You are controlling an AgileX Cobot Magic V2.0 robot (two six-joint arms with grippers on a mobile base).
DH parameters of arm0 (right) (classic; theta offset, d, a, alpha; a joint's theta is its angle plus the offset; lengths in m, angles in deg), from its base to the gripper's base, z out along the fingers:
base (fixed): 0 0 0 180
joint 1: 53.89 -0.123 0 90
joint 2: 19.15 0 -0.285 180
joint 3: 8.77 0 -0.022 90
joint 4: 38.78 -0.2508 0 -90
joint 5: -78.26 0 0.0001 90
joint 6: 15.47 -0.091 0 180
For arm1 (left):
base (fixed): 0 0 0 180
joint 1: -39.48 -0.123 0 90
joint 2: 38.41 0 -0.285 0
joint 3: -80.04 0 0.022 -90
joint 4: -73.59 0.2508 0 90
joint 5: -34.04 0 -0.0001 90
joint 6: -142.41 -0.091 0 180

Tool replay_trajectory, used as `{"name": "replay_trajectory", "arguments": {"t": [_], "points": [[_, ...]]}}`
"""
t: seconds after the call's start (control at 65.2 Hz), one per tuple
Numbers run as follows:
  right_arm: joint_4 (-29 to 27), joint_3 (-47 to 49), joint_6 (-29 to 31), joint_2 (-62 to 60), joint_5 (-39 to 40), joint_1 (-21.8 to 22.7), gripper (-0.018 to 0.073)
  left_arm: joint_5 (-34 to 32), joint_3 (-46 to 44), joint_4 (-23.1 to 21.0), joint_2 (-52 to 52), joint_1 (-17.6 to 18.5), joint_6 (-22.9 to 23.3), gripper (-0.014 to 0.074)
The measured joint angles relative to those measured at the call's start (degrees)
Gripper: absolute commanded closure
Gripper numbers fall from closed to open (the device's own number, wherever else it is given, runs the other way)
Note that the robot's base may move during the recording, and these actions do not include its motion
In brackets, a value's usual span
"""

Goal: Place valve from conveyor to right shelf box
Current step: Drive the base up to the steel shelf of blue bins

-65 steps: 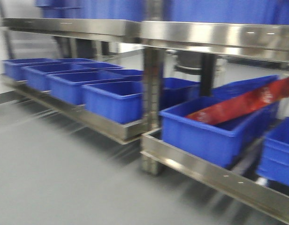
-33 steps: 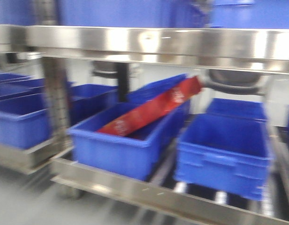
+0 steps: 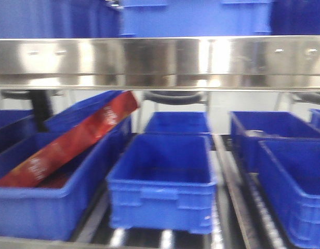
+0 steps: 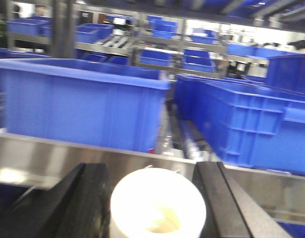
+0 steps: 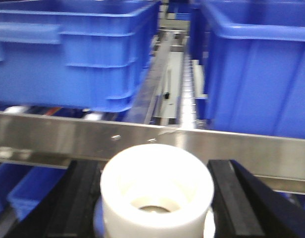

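Observation:
In the left wrist view, a white cylindrical valve (image 4: 157,203) with a hollow top sits between the black fingers (image 4: 88,198) of my left gripper (image 4: 153,198), which is shut on it. My right gripper (image 5: 156,194) likewise holds a second white valve (image 5: 157,181) between its black fingers (image 5: 227,196). Both hands hover just in front of a steel shelf rail (image 5: 152,136) with blue shelf boxes (image 3: 162,192) behind it. The conveyor is out of view.
A steel upper shelf beam (image 3: 160,62) crosses the front view. Below it, the left box holds a leaning red packet (image 3: 71,140). More blue boxes (image 3: 300,176) stand at the right and on roller tracks (image 5: 184,94) further back.
The front view has swept rightwards along the shelves. The box with the red packet has shifted from the right of the frame to the left, and the boxes look closer.

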State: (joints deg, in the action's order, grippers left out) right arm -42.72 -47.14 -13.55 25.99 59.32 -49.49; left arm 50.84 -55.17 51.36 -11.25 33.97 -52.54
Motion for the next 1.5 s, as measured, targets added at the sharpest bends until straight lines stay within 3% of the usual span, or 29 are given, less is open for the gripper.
{"name": "replay_trajectory", "arguments": {"t": [1.503], "points": [[0.0, 0.0, 0.0, 0.0, 0.0, 0.0, 0.0722, 0.0, 0.0, 0.0, 0.0, 0.0, 0.0, 0.0707]]}}
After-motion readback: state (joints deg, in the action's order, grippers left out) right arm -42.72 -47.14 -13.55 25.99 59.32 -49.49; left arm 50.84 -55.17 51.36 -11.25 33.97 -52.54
